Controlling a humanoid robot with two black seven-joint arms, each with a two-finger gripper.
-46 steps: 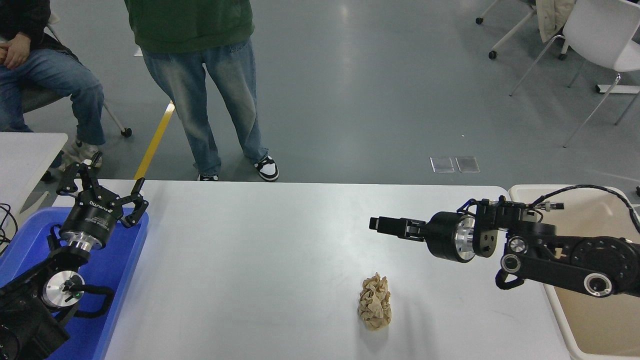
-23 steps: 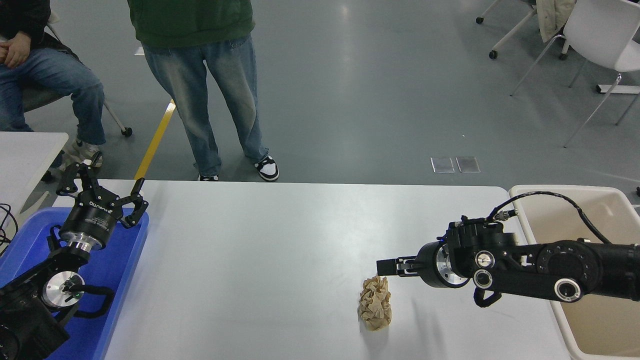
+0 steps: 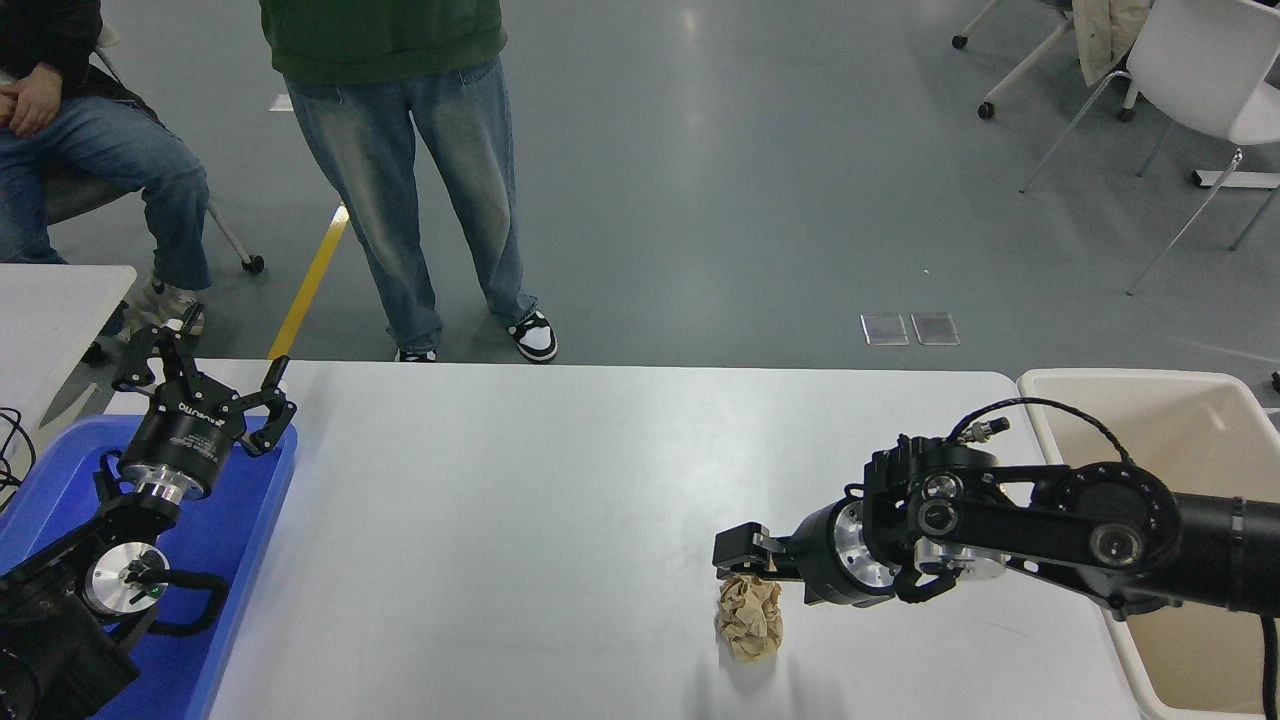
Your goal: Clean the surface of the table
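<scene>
The white table surface (image 3: pixel 500 480) fills the middle of the head view. A crumpled brown paper ball (image 3: pixel 750 622) lies on it at the front right. My right gripper (image 3: pixel 738 552) reaches in from the right, low over the table, its tip right at the top edge of the ball and covering it a little. I cannot tell whether it touches the paper. My left gripper (image 3: pixel 205 368) is parked at the lower left above the blue tray, open and empty.
A blue plastic tray (image 3: pixel 255 520) sits at the table's left edge. A beige bin (image 3: pixel 1200 420) stands off the right edge. A smaller white tabletop corner (image 3: pixel 60 300) is at far left. One person stands (image 3: pixel 420 200) and another sits (image 3: pixel 90 150) beyond the far side.
My right arm has swung down and toward the front, bringing the gripper from mid-air above the table to the top of the paper ball. The ball and the left arm have not moved.
</scene>
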